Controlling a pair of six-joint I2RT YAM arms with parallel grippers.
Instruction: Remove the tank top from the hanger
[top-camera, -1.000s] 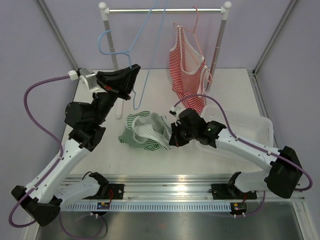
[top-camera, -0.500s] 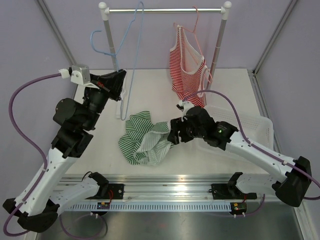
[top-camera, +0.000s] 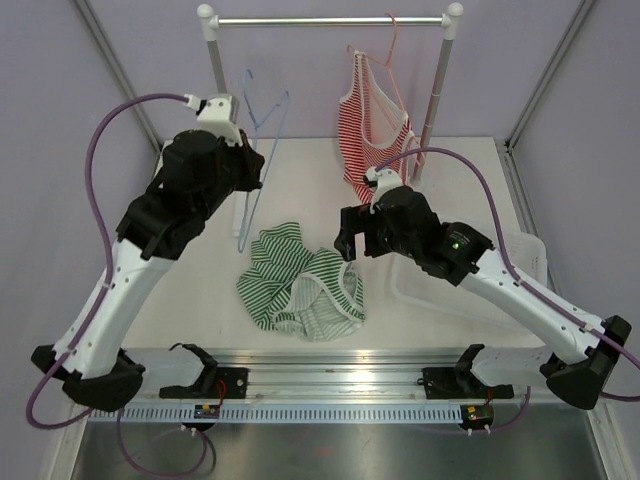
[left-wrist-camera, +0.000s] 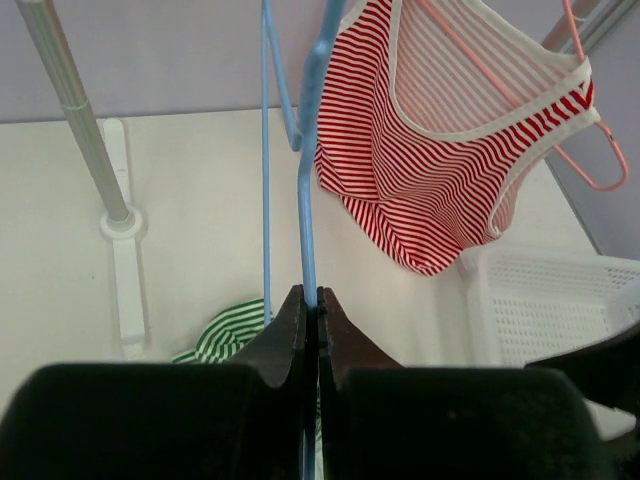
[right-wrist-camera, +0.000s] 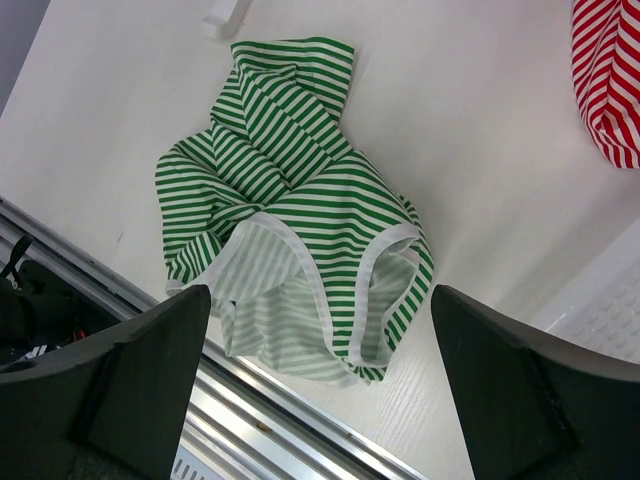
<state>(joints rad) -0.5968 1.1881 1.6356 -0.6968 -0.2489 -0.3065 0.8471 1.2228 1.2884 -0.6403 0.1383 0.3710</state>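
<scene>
My left gripper (left-wrist-camera: 311, 300) is clamping the bare blue hanger (left-wrist-camera: 306, 190). My right gripper (right-wrist-camera: 320, 292) is hovering, fingers wide apart, over the green top (right-wrist-camera: 300, 215) lying crumpled on the table (top-camera: 310, 185). Removal looks done; next I'm probably parking the hanger.

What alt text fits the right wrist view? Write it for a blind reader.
A green-and-white striped tank top lies crumpled on the white table, below the open right gripper, whose fingers frame the bottom corners. The edge of a red striped top shows at upper right, a basket corner at lower right.
</scene>
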